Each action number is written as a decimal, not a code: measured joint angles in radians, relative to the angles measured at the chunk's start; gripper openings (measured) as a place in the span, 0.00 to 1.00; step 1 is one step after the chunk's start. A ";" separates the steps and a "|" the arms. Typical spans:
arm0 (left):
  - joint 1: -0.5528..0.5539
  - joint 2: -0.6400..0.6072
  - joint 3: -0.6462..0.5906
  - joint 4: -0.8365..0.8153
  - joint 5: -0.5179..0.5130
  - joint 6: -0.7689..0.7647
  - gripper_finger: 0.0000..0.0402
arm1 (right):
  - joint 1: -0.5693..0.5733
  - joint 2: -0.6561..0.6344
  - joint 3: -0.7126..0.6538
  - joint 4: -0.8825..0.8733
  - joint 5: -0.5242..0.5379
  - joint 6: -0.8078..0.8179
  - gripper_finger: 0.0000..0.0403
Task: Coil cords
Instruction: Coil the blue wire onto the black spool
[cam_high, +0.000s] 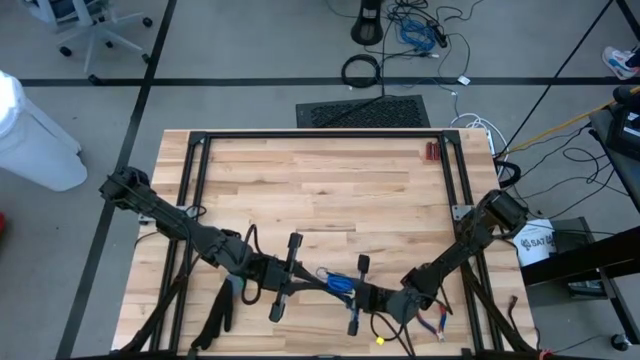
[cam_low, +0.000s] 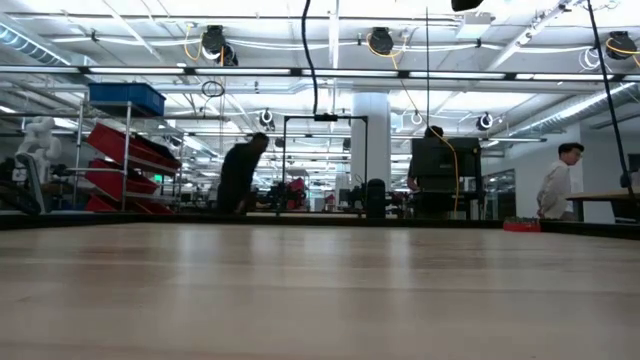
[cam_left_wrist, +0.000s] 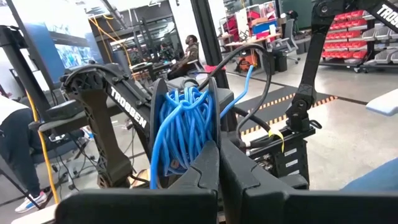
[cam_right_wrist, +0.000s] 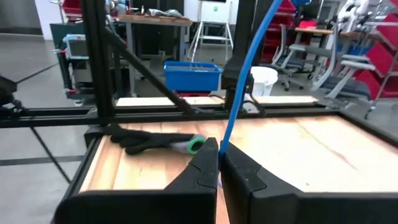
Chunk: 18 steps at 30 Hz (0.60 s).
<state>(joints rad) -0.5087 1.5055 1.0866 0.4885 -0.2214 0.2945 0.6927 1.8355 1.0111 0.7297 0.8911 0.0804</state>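
Hanging between both claws near the table's front edge, the blue cord (cam_high: 340, 284) is bundled just ahead of the left gripper (cam_left_wrist: 217, 163), whose fingers are pressed together. The right gripper (cam_right_wrist: 219, 163) pinches one strand of it above the table (cam_high: 320, 190).

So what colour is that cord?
Bright blue cord, clearest in the left wrist view.

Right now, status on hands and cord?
Left hand shut on blue cord bundle. Right hand shut on the cord's free run. Both at table's near edge. Nothing blocking.
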 joint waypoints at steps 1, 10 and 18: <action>0.000 0.000 0.000 -0.002 0.000 0.000 0.00 | 0.004 0.000 0.000 -0.008 0.000 0.010 0.00; -0.002 0.000 0.000 -0.023 0.000 -0.001 0.00 | 0.029 0.000 0.000 -0.014 0.028 0.017 0.00; -0.002 0.000 0.000 -0.029 0.000 -0.004 0.00 | 0.055 -0.021 0.000 -0.140 0.032 0.118 0.00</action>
<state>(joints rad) -0.5110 1.5055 1.0866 0.4590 -0.2217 0.2901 0.7475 1.8146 1.0111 0.5892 0.9230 0.1979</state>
